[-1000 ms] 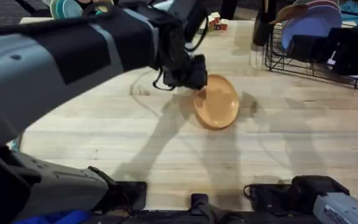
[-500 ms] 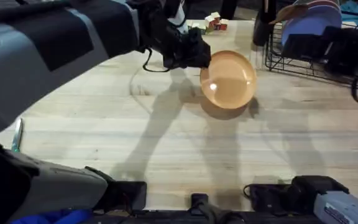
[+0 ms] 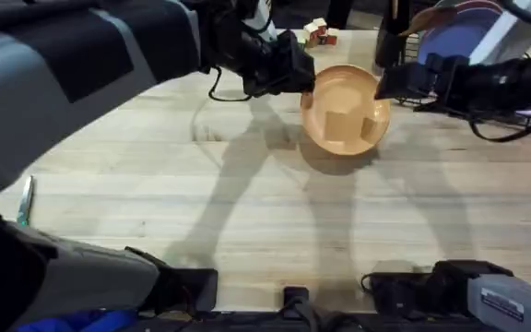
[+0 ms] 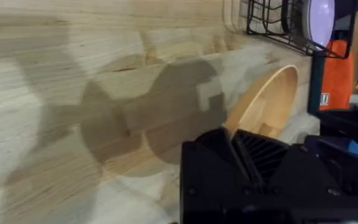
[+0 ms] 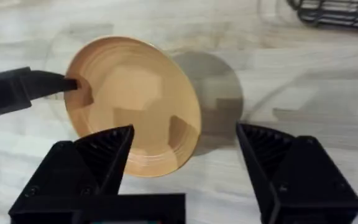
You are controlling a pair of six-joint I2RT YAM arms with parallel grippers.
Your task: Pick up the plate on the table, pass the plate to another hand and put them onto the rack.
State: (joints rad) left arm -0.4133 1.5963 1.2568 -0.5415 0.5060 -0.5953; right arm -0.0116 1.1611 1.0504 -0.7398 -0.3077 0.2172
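The left gripper [image 3: 304,78] is clenched on the rim of the orange-tan plate [image 3: 344,109], holding it lifted above the counter [image 3: 247,212] with its shadow cast on the wood beneath. In the overhead view the plate hangs over the far middle of the counter, its face tilted up toward the camera, between the two grippers.

The right gripper [image 3: 385,85] reaches in from the rack side and stands at the opposite rim of the plate. In the right wrist view its fingers [image 5: 98,155] are spread wide apart, released, with the plate's edge [image 5: 129,106] lying between them and no contact visible. The same view shows the left gripper's finger [image 5: 36,87] pinching the plate's far rim.

The black wire rack [image 3: 431,88] stands at the far right of the counter, just behind the right arm. A lilac-purple plate [image 3: 459,32] sits upright in it.
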